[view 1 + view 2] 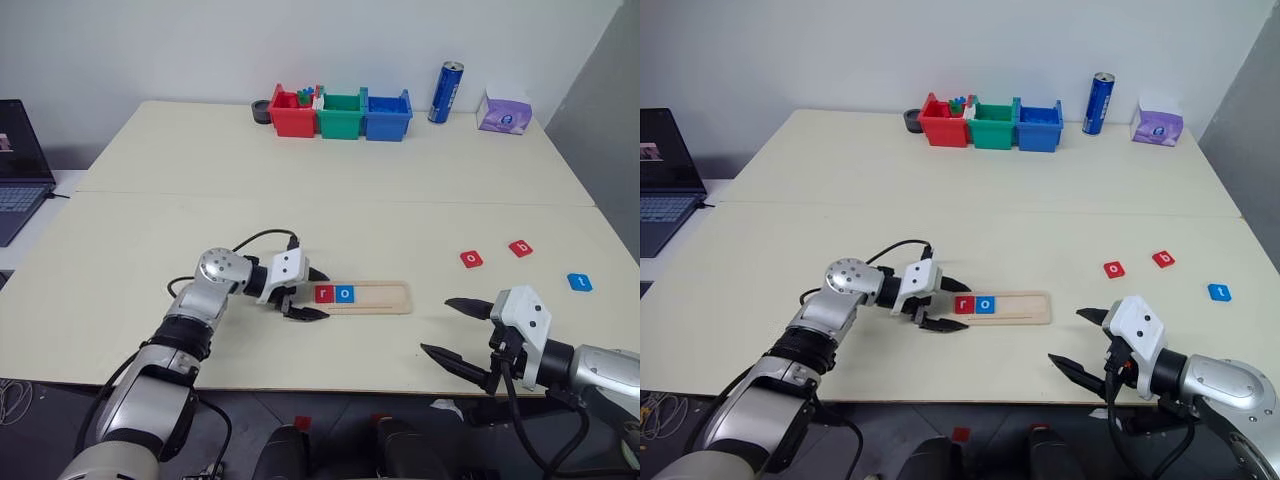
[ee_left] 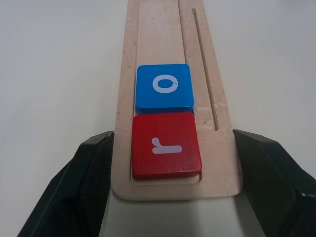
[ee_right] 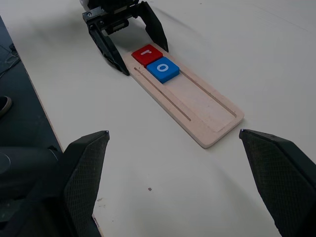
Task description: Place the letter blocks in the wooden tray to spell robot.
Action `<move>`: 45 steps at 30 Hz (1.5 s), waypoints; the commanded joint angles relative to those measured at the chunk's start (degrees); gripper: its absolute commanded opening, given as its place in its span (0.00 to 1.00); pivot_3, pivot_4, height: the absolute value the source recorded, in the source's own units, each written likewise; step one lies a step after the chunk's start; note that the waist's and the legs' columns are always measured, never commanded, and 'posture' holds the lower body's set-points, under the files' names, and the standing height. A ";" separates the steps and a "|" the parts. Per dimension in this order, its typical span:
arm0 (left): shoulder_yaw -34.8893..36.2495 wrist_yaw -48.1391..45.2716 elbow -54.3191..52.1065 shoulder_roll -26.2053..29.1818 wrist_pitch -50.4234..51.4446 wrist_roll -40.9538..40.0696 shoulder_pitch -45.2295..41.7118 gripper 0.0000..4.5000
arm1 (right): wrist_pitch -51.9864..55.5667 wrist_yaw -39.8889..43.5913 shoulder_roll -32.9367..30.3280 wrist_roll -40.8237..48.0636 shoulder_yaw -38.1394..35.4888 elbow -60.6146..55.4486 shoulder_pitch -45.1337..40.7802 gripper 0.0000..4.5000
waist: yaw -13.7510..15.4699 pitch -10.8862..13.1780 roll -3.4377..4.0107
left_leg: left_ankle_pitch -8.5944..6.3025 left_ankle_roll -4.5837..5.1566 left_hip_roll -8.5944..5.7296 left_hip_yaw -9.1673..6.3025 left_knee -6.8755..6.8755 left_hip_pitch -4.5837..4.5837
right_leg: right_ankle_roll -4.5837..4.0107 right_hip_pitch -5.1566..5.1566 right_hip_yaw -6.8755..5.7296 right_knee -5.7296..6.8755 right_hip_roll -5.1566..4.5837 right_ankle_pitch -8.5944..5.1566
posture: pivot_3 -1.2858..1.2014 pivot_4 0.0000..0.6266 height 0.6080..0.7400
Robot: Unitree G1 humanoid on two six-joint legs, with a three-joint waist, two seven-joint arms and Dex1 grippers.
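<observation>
The wooden tray (image 1: 385, 297) lies lengthwise near the table's front edge. A red "r" block (image 2: 165, 145) sits at its left end, with a blue "o" block (image 2: 164, 86) touching it on the right. My left gripper (image 1: 318, 294) is opening around that left end, one finger beside each long side of the tray. To the right, a red "o" block (image 1: 471, 259), a red "b" block (image 1: 520, 248) and a blue "t" block (image 1: 579, 282) lie loose on the table. My right gripper (image 1: 437, 326) hangs wide open and holds nothing, just right of the tray near the front edge.
Red (image 1: 292, 115), green (image 1: 341, 115) and blue (image 1: 388, 116) bins stand in a row at the back, the red one holding small toy pieces. A blue can (image 1: 446, 92) and a purple tissue pack (image 1: 504, 112) are right of them. A laptop (image 1: 18, 165) sits far left.
</observation>
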 commanded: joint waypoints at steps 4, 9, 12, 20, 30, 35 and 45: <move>-1.02 -3.05 -1.82 -0.06 1.46 -1.07 1.19 0.99 | -1.80 0.36 0.16 -0.17 0.14 -1.32 0.14 1.00 | -0.01 0.00 0.00 | 0.00 0.00 0.00 -0.01 0.00 0.01 | 0.00 0.00 -0.01 0.01 0.01 0.00 | 0.52 0.24 1.00; -0.77 -3.26 -1.42 0.09 0.93 -1.21 0.70 0.99 | -1.78 0.45 -0.15 -0.04 0.26 -1.28 0.13 1.00 | -0.01 0.00 0.00 | 0.00 0.00 0.00 -0.01 0.01 0.01 | 0.00 0.00 -0.01 0.01 0.01 0.00 | 0.52 0.24 1.00; 0.07 -3.25 -1.68 0.72 0.18 -1.74 0.66 0.99 | -1.53 0.60 -0.29 0.41 -0.07 -1.23 0.05 1.00 | -0.01 0.00 0.00 | 0.00 0.00 0.00 -0.01 0.01 0.01 | -0.01 0.00 0.00 0.01 0.01 0.00 | 0.52 0.24 1.00; 3.20 -4.65 -6.26 5.35 3.69 -5.34 2.84 0.99 | -0.97 0.86 -0.49 1.80 -1.99 0.37 -0.46 1.00 | -0.15 0.00 0.00 | 0.00 0.00 0.03 -0.02 0.00 0.01 | -0.03 -0.01 -0.01 0.02 0.04 0.02 | 0.52 0.24 1.00; 9.03 -0.25 -15.43 8.50 10.31 -9.96 7.85 0.99 | -0.44 -2.32 2.50 2.96 -4.85 4.92 -2.62 1.00 | -0.08 0.00 -0.01 | 0.00 0.00 0.09 -0.01 0.02 0.02 | -0.03 0.00 0.01 0.03 -0.02 0.02 | 0.52 0.24 1.00; 12.26 3.14 -17.77 9.29 15.06 -12.37 8.49 0.99 | -3.17 -9.77 7.43 -2.47 -6.68 12.51 -6.75 1.00 | -0.09 0.00 0.00 | 0.00 0.00 0.09 0.00 0.02 0.04 | -0.03 -0.01 0.02 0.04 -0.02 0.02 | 0.52 0.24 1.00; 14.93 9.32 -36.66 10.70 28.48 -19.24 15.48 0.99 | -7.79 -16.99 8.14 -15.19 -4.50 37.19 -20.98 1.00 | -0.34 0.03 0.08 | 0.00 0.00 0.10 0.07 -0.05 0.08 | -0.25 -0.04 0.17 0.03 -0.06 0.14 | 0.52 0.24 1.00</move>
